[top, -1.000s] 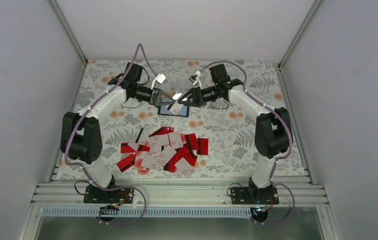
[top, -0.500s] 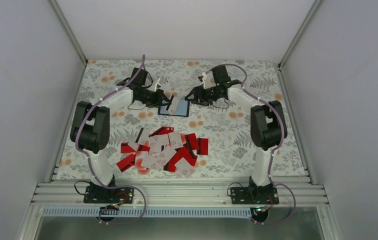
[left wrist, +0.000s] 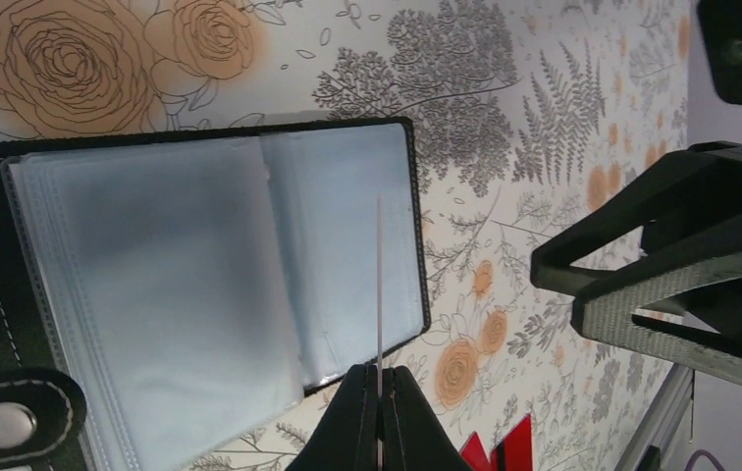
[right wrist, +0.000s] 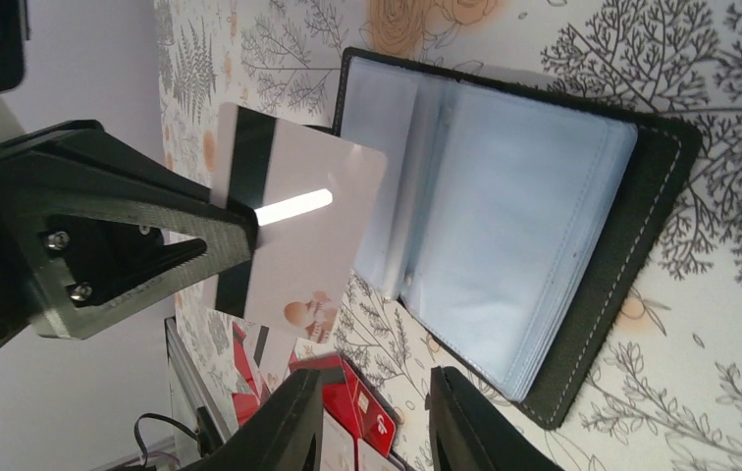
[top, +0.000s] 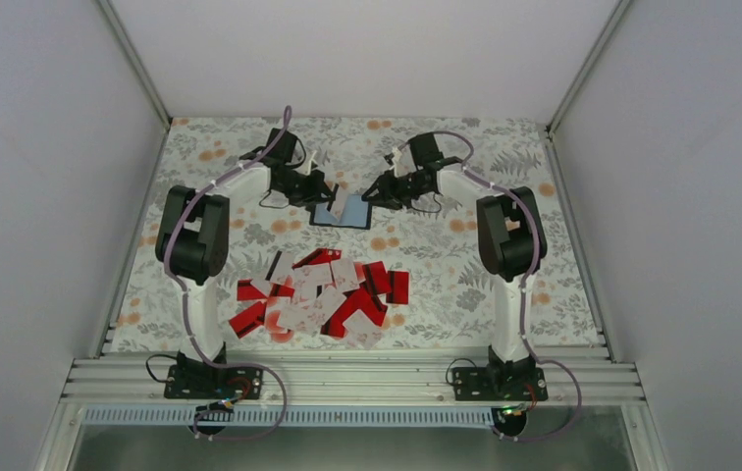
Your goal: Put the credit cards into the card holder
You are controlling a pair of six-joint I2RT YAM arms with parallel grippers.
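- Card holder (top: pixel 341 212): lies open at far middle of bench (top: pixel 504 285).
- Left end effector (left wrist: pixel 379 383): pinches one pale card (right wrist: pixel 318 265) edgewise above holder.
- Right end effector (right wrist: pixel 377 391): jaws narrowly apart, empty.
- Credit cards (top: pixel 318 294): heaped nearer, apart from holder.

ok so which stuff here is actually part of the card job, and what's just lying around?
Job:
- card holder, lying open
- white card, pinched in left pincer
- pile of red and white cards
- right pincer, open near the holder

Just there:
- floral table cover
- arm cables
- aluminium rail
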